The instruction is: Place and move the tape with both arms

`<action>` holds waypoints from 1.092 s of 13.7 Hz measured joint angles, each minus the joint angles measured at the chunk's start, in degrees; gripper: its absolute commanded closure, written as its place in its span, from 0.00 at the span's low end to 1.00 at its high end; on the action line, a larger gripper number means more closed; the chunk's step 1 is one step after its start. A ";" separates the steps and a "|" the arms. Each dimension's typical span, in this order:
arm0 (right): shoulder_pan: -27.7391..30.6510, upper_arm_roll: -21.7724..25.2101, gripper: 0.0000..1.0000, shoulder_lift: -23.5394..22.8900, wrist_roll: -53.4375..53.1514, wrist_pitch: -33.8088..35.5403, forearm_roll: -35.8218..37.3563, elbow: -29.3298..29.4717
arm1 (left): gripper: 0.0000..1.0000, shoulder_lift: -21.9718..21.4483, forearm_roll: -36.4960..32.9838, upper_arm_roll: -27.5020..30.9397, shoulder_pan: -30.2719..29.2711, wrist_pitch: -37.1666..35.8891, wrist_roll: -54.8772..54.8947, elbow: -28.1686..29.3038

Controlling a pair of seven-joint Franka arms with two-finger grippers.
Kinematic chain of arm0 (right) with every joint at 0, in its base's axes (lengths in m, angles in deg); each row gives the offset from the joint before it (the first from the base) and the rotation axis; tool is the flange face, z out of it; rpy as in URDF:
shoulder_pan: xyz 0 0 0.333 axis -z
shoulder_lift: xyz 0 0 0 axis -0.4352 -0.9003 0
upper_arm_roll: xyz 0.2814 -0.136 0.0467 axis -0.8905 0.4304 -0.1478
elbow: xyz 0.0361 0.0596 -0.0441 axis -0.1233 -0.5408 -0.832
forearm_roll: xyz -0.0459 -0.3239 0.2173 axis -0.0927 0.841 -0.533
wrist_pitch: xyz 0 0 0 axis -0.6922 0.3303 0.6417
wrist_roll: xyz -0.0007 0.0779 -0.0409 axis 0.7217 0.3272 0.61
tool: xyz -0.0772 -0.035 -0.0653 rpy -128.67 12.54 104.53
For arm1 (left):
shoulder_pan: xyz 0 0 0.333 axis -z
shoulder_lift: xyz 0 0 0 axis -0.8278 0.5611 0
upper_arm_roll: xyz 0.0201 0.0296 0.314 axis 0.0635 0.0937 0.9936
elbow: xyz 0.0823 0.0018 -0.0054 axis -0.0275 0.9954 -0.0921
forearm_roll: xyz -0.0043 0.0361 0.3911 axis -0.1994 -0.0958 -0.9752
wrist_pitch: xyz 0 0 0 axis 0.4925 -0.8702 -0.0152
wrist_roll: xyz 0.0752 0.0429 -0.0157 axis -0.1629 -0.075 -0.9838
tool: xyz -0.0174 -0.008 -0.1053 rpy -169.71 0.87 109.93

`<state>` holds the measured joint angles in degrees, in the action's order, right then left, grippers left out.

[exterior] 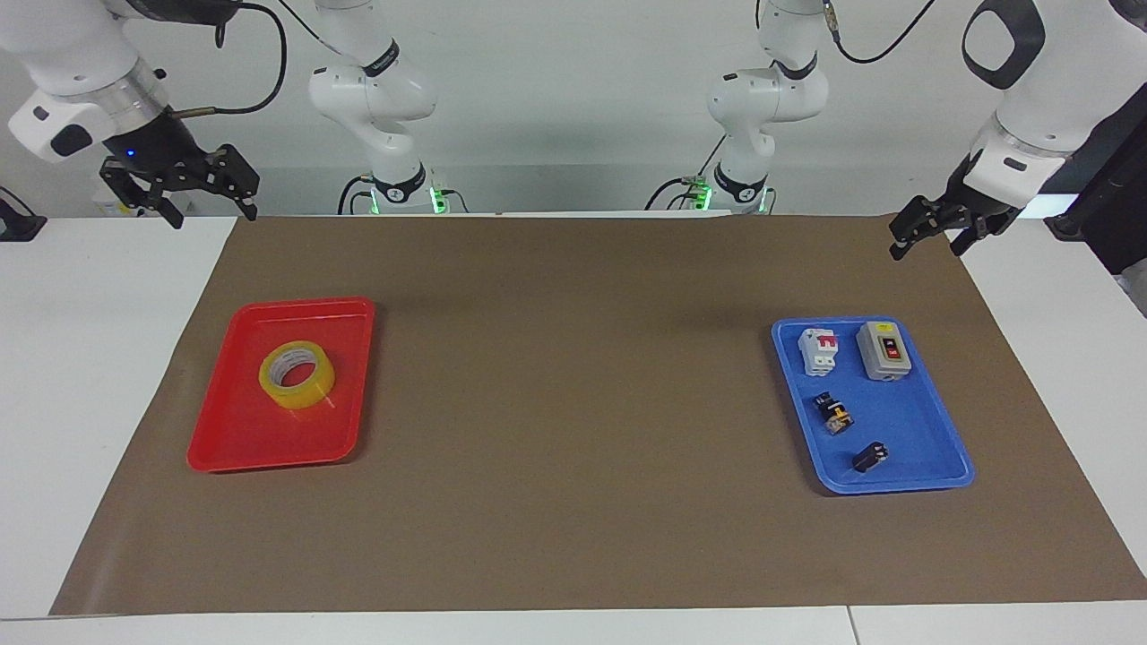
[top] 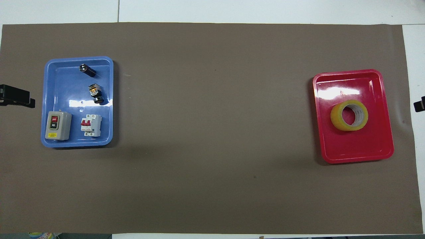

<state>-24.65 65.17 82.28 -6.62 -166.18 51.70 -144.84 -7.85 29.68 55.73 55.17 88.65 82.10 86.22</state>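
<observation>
Tape (exterior: 297, 374) is what we are watching, though we start big: the surface (exterior: 573, 537) is spread with a wide brown mat (exterior: 573, 403), and both arms are up at the middle of its two short sides. We see the right arm (exterior: 72, 54) raised, its right end effector (exterior: 179, 184) hanging empty just beyond the mat's edge at the right arm's end, fingers spread apart. We see the left arm (exterior: 1030, 98) waiting, its left end effector (exterior: 936, 231) over the edge at the left arm's end, fingers parted too and holding nothing.

Down a size, we have two trays well apart. The red tray (exterior: 242, 439) sits toward the right arm's end, and the tape lies flat in it, whitish core ring facing up, near the middle. From overhead the roll (top: 349, 115) shows clear of the tray walls.

The blue tray (exterior: 905, 439) sits toward the left arm's end. In it we spot a grey switch box (exterior: 883, 350) beside a white breaker (exterior: 817, 349), both nearer to the robots, then a black-and-yellow component (exterior: 833, 415), and smallest, a black part (exterior: 869, 458) farthest from them.
</observation>
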 measured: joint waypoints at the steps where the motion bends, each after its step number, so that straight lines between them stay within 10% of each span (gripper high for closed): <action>1: 0.00 0.01 0.00 -0.25 0.00 -0.08 0.46 -0.04 | 0.00 0.00 0.00 0.00 0.00 0.00 0.00 0.00; 15: -0.24 -0.15 0.00 -1.81 0.00 -0.07 1.04 -0.15 | 0.00 0.00 0.00 0.00 0.00 0.00 0.00 0.00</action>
<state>-24.89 65.02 80.47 -6.63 -166.25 52.75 -144.99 -7.85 29.68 55.73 55.17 88.65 82.10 86.22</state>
